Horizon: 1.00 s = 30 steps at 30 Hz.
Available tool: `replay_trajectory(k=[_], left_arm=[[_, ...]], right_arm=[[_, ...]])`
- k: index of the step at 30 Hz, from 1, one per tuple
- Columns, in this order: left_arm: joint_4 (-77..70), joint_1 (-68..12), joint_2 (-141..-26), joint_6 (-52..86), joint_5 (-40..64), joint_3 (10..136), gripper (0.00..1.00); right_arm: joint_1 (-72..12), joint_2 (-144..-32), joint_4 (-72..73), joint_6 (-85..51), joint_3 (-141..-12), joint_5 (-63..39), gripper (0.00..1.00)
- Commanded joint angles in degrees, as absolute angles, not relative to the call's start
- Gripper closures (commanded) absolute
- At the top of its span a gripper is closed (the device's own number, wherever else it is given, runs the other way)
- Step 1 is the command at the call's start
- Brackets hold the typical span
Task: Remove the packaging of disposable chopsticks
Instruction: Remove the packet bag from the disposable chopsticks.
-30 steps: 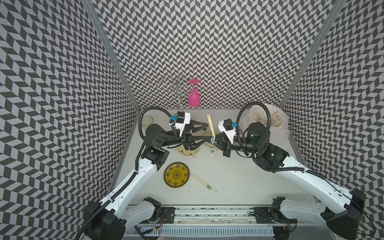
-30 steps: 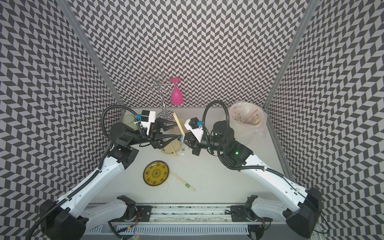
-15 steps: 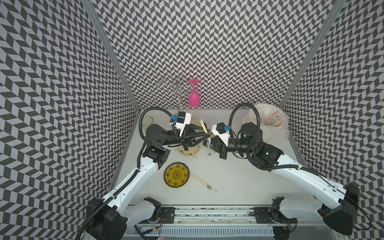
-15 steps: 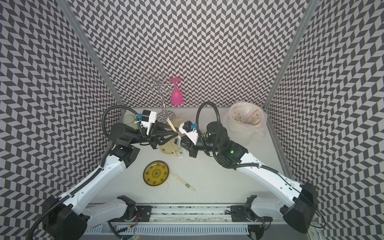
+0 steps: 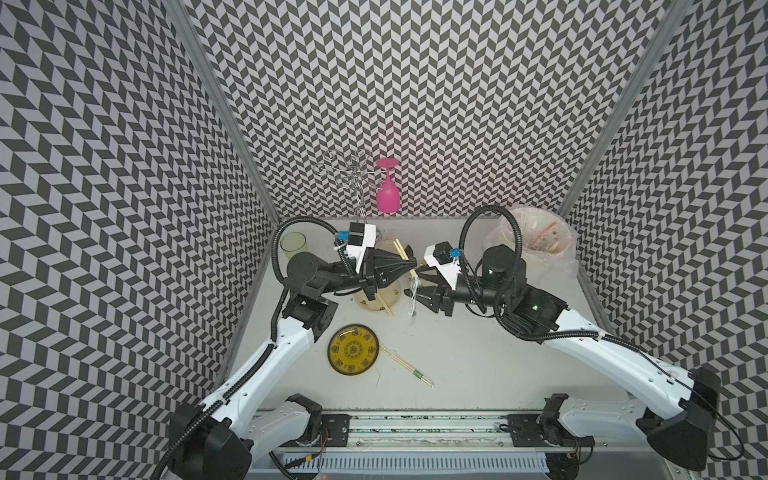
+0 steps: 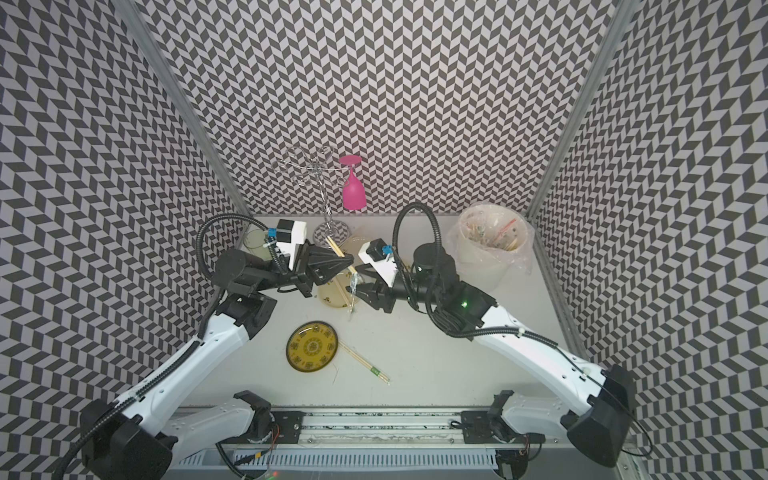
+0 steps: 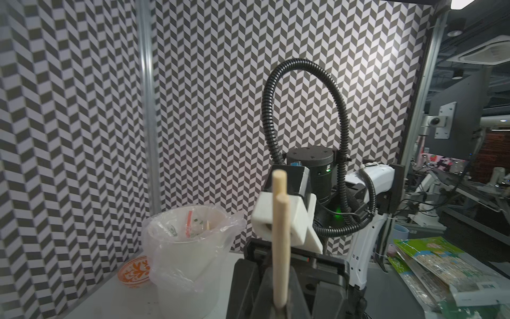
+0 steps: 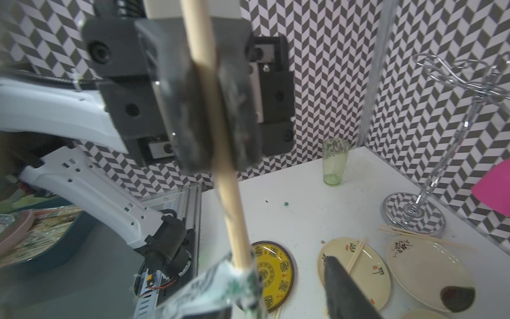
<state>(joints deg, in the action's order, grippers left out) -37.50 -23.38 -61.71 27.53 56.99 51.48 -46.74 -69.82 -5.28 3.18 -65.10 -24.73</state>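
Observation:
My left gripper (image 5: 412,263) (image 7: 279,302) is shut on a pair of disposable chopsticks (image 5: 400,249) (image 7: 281,243), pale wooden sticks held above the cream plate. Their bare upper ends stick out beyond the jaws. The lower end still sits in the packaging (image 5: 412,296) (image 8: 220,287), a clear printed sleeve hanging down from the sticks. My right gripper (image 5: 420,286) (image 8: 273,295) stands open around that sleeved end; the sleeve rests against one finger and the other finger (image 8: 345,290) is well apart. Another pair (image 5: 407,369), with a green band, lies on the table next to the yellow plate.
A yellow plate (image 5: 353,354) lies near the front. A cream plate (image 5: 376,300) with loose sticks is under the grippers. A bag-lined white bin (image 5: 536,243) stands back right, a pink glass (image 5: 388,195) on a wire rack at the back, a green glass (image 5: 293,246) back left.
My left gripper has shut on the chopsticks' bare part. My right arm moved left toward it, then its jaws opened off the sleeved end.

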Motion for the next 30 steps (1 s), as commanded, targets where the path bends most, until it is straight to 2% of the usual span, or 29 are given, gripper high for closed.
replay_trajectory(k=[1,4,8,10,14,20,24,25,29,30], left_arm=[[-40.0,-20.4,-58.7,29.1,48.2,50.0,1.0],[-38.3,-18.6,-58.0,28.2,46.2,50.2,1.0],[-36.3,-18.5,-57.7,26.8,43.6,50.2,1.0],[-36.0,-18.5,-57.8,26.5,42.4,49.9,1.0],[-35.4,-18.5,-57.8,25.6,42.0,49.8,1.0],[-34.9,-18.5,-57.6,24.8,41.1,49.7,1.0],[-35.2,-18.6,-57.6,24.9,41.5,49.6,1.0],[-35.2,-18.6,-57.6,24.9,41.6,49.6,1.0],[-35.2,-18.6,-57.6,24.9,41.7,49.6,1.0],[-35.2,-18.6,-57.6,24.9,41.6,49.6,1.0]], right_arm=[[-46.7,-66.9,-2.7,-0.7,-65.7,-15.4,0.33],[-46.7,-66.1,-5.2,-1.0,-65.8,-13.3,0.29],[-46.8,-65.5,-5.1,-3.2,-65.4,-17.3,0.42],[-47.3,-65.8,-3.4,-6.1,-65.4,-20.6,0.44],[-48.0,-67.2,0.3,-11.3,-65.3,-22.2,0.44],[-48.5,-69.5,1.5,-12.1,-67.1,-25.8,0.45],[-48.9,-71.1,0.9,-13.2,-68.3,-24.7,0.45],[-49.0,-71.3,1.3,-13.6,-68.2,-24.5,0.49],[-49.0,-72.0,1.7,-14.3,-68.9,-24.5,0.87],[-49.0,-71.9,1.7,-14.4,-68.9,-24.0,0.93]])
